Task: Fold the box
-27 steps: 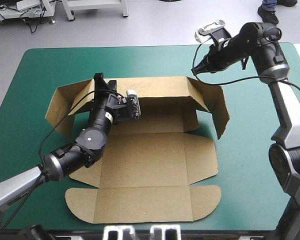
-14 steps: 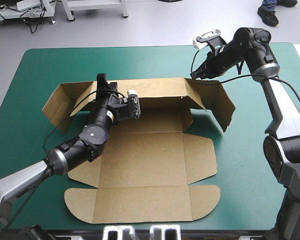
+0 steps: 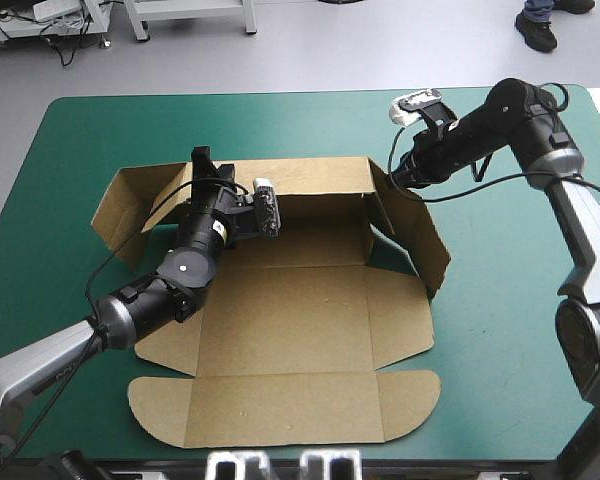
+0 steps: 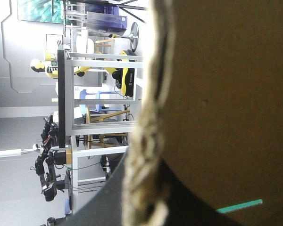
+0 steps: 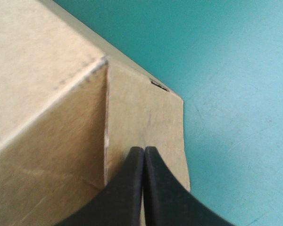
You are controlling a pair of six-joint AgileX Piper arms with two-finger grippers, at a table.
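The brown box (image 3: pixel 300 330) lies open on the teal-green cover, its far wall (image 3: pixel 310 178) raised. My left gripper (image 3: pixel 212 170) is shut on that wall near its left corner; in the left wrist view the board's edge (image 4: pixel 148 141) runs between the black fingers (image 4: pixel 104 207). The left end flap (image 3: pixel 125 205) splays outward. My right gripper (image 3: pixel 398 175) is shut, and its tip (image 5: pixel 144 150) rests against the right end flap (image 5: pixel 146 108) beside the fold with the far wall (image 5: pixel 37 61). That flap (image 3: pixel 415 235) still leans outward past the box's right side.
The lid panel (image 3: pixel 280 410) with rounded ears lies flat near the table's front edge. A side flap (image 3: pixel 400 320) lies flat at the box's right. Teal-green cover (image 3: pixel 520 330) stretches beyond the box to the right edge and behind the far wall.
My right gripper came down and nearer along the right end flap, and the flap swung part way inward but is still splayed outward. The left gripper has kept its hold.
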